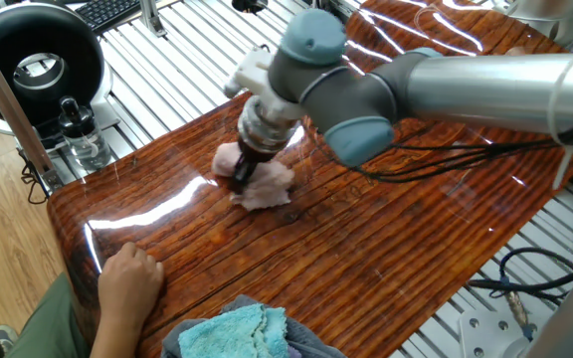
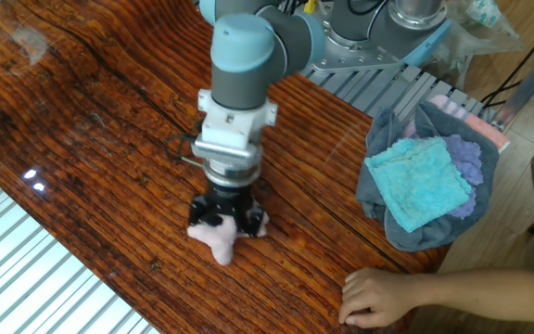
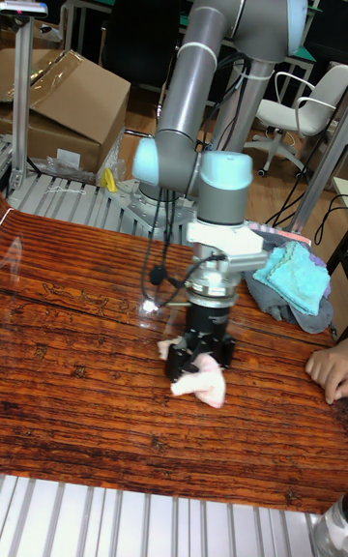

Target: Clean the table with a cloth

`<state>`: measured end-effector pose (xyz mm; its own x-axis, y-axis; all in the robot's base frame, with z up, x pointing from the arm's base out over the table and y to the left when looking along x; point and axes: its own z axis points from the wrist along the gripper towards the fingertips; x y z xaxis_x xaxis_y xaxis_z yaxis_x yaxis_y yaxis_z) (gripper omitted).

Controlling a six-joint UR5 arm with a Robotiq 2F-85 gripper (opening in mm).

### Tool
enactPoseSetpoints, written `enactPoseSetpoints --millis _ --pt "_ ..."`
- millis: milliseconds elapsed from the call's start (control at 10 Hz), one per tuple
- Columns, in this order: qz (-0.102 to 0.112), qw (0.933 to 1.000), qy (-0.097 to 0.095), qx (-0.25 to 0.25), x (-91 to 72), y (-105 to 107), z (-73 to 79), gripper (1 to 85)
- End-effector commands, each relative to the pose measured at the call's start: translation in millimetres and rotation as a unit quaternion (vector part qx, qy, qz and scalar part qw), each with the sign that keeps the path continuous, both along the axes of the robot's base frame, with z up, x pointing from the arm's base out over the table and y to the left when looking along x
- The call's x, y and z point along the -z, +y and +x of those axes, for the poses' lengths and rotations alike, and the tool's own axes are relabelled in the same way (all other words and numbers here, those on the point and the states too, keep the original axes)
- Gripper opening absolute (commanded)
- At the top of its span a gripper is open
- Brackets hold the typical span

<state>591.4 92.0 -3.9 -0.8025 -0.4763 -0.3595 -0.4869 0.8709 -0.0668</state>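
Observation:
The pale pink fluffy cloth [image 1: 263, 183] [image 2: 215, 236] [image 3: 201, 382] lies pressed on the glossy reddish-brown table [image 1: 406, 249] [image 2: 82, 121] [image 3: 77, 393]. My gripper [image 1: 242, 171] [image 2: 221, 218] [image 3: 198, 361] points down at a slant and is shut on the cloth, its black fingers sunk into the fabric. The cloth bulges out from under the fingers on both sides. In the tall fixed view the cloth sits near the table's middle, below the grey and blue wrist.
A person's hand [image 1: 127, 280] [image 2: 383, 295] [image 3: 329, 370] rests on the table edge. A turquoise cloth [image 1: 235, 333] [image 2: 423, 181] [image 3: 292, 272] lies on a grey pile of rags at that edge. Black cables [image 1: 436, 159] trail across the wood. A silver ribbed frame [image 1: 167, 60] surrounds the table.

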Motion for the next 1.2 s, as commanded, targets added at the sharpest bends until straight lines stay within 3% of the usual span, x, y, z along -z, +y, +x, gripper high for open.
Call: enactPoseSetpoints --millis 0,100,200,300,500,600,800,1000,1100 --pt "-0.039 0.9986 -0.017 -0.032 0.7 -33 -3.2 1.0" --pt "-0.027 0.9995 0.011 -0.014 4.8 -30 -16.2 1.0" --pt "0.034 0.9962 0.074 0.031 9.7 -5 -43.8 1.0" --pt "0.006 0.9949 0.090 0.045 13.5 -21 -51.6 1.0" --pt "0.029 0.9866 0.125 0.101 15.1 -15 -65.9 1.0" --pt "0.038 0.9820 0.134 0.128 15.3 -14 -68.9 1.0" --pt "0.040 0.9811 0.125 0.142 14.8 -15 -63.7 1.0" --pt "0.023 0.9819 0.126 0.139 18.4 -20 -56.4 1.0" --pt "0.020 0.9807 0.132 0.143 27.9 -4 -28.7 1.0"
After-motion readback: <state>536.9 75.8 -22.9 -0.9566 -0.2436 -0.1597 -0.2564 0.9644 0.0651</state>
